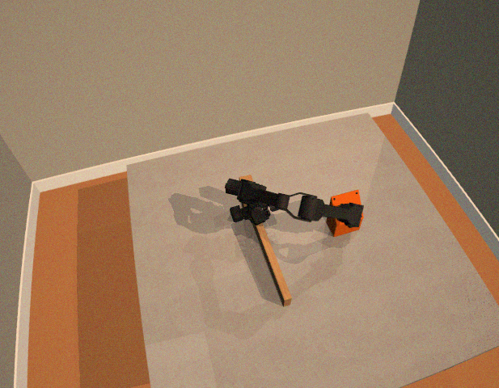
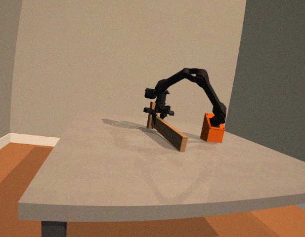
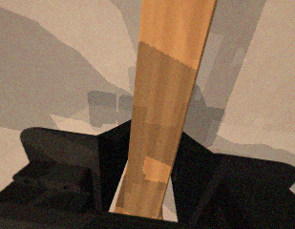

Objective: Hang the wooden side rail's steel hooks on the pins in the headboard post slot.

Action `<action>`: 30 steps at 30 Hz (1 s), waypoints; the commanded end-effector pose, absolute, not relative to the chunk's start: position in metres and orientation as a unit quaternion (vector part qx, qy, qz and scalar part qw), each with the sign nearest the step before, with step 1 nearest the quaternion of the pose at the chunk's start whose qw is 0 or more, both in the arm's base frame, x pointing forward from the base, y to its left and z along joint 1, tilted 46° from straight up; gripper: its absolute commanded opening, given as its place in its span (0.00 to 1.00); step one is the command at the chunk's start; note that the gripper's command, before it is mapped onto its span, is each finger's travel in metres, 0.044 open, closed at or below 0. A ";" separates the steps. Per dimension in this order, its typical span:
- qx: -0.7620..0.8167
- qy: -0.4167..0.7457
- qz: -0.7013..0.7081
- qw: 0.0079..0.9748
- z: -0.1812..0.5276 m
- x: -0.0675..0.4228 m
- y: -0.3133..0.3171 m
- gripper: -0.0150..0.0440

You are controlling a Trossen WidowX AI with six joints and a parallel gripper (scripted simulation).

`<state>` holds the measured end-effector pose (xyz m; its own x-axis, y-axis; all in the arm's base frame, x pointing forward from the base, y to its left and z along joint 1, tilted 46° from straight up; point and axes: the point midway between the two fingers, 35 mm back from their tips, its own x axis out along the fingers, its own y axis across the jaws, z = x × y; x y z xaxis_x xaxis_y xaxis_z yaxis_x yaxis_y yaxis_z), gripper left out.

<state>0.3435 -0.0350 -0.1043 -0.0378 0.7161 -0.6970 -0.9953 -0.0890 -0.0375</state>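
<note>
Hooks and pins: not visible in any view. The gripper [image 2: 157,113] and wrist block cover the junction of wooden side rail [image 2: 170,134] and headboard post [image 2: 150,116]; whether the hooks sit on the pins cannot be told.

Top view: only the tip of the post [image 1: 246,178] shows beyond the arm; the rail's [image 1: 274,265] far portion is hidden under the gripper [image 1: 250,212].

Wrist view: rail [image 3: 158,143] runs up the middle of the frame, dark fingers pressed against both its faces. Pincer clamped on the rail, close to its post end. Lower edge of the frame cuts off the fingers; shadows blotch the wood.

Rail position: raised end at the post, sloping down toward the near right; near end resting on the table [image 2: 121,173].

Post: upright, left of the arm's orange base [image 2: 211,130], well apart from it.

Surface: grey table top, matte, heavy arm shadows to the left of the post. One dark table leg [image 2: 53,228] seen at the near left, cut by the frame edge.

Room: beige back wall, darker grey wall at right, white skirting board, orange-brown floor
</note>
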 end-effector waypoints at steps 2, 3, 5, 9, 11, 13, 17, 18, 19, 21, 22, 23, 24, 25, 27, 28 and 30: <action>-0.295 0.242 0.676 0.631 -0.105 0.344 -0.040 0.25; -0.295 0.242 0.676 0.631 -0.105 0.345 -0.040 0.25; -0.295 0.242 0.676 0.631 -0.105 0.345 -0.040 0.25; -0.295 0.242 0.676 0.631 -0.106 0.345 -0.040 0.25; -0.295 0.242 0.676 0.631 -0.106 0.345 -0.041 0.25; -0.295 0.242 0.676 0.631 -0.106 0.345 -0.041 0.25; -0.295 0.242 0.676 0.631 -0.106 0.345 -0.041 0.25; -0.295 0.242 0.676 0.631 -0.106 0.345 -0.042 0.25; -0.295 0.242 0.676 0.631 -0.106 0.345 -0.042 0.25; -0.295 0.242 0.676 0.631 -0.106 0.345 -0.042 0.25; -0.295 0.242 0.676 0.631 -0.106 0.345 -0.042 0.25; -0.295 0.242 0.676 0.631 -0.106 0.345 -0.042 0.25; -0.295 0.242 0.676 0.631 -0.106 0.345 -0.042 0.25; -0.295 0.242 0.676 0.631 -0.106 0.345 -0.042 0.25; -0.295 0.242 0.676 0.631 -0.107 0.344 -0.042 0.25; -0.295 0.242 0.676 0.631 -0.107 0.344 -0.042 0.25; -0.295 0.242 0.676 0.631 -0.107 0.345 -0.042 0.25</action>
